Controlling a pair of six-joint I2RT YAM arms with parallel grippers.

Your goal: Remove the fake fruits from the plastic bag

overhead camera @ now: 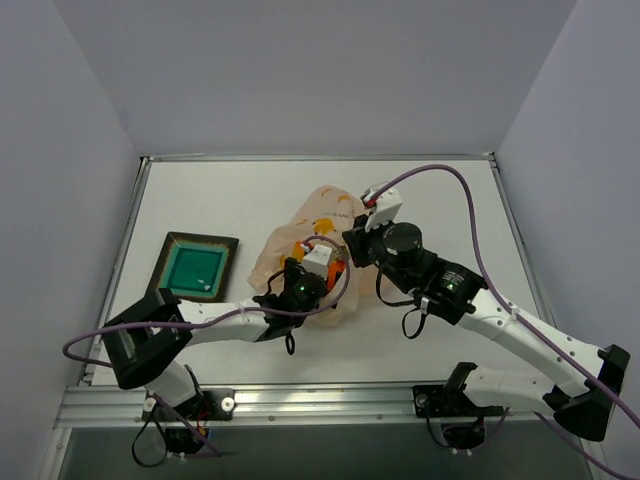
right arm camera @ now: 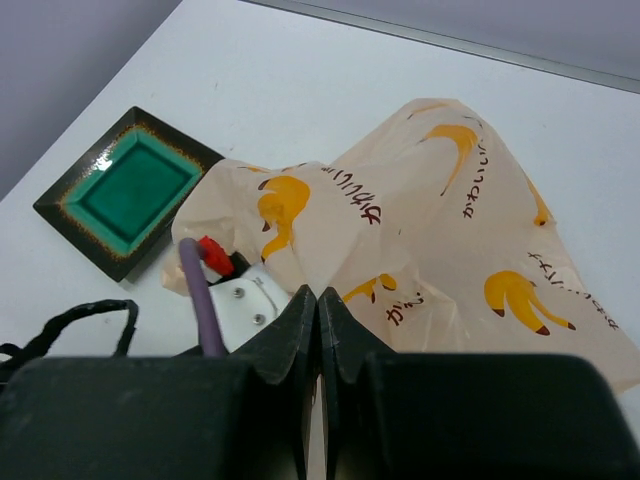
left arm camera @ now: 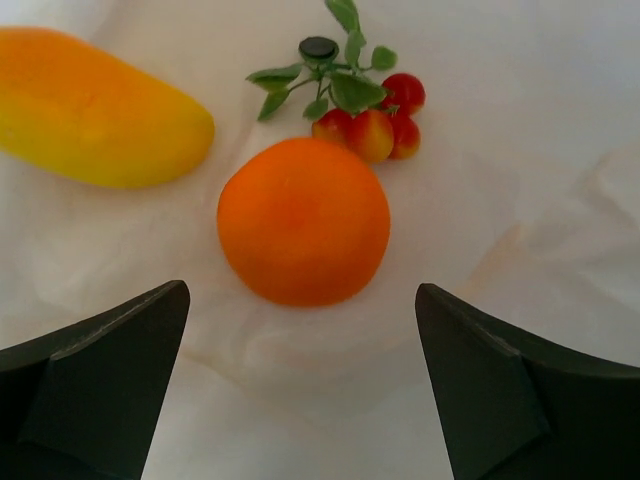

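Fake fruits (left arm camera: pixel 300 200), all three inside the plastic bag (overhead camera: pixel 318 212) on the table (overhead camera: pixel 450 200): orange ball (left arm camera: pixel 303 235) centre, lemon-like piece (left arm camera: pixel 100 110) to its upper left, red berries (left arm camera: pixel 378 118) w/ green leaves just beside its top edge. L gripper (left arm camera: pixel 302 292) sits in the bag mouth, jaws spread wide and holding nothing, w/ the ball just ahead of the fingertips (left arm camera: pixel 150 330). R gripper (right arm camera: pixel 318 300) has its jaws pressed fully together, apparently pinching a fold of bag film at the near edge; from where I stand the pinch itself can't be confirmed. Square teal dish (overhead camera: pixel 197 268) lies apart, left of the bag.

Risks, as judged:
- (a) The ball is round and smooth, so an off-centre squeeze may squirt it deeper into the bag.
- (b) Loose film under the ball may get nipped w/ it, dragging the bag along.
- (c) The berries may snag and ride along.
- (d) If R's thin pinch slips, film sags over L's fingers.
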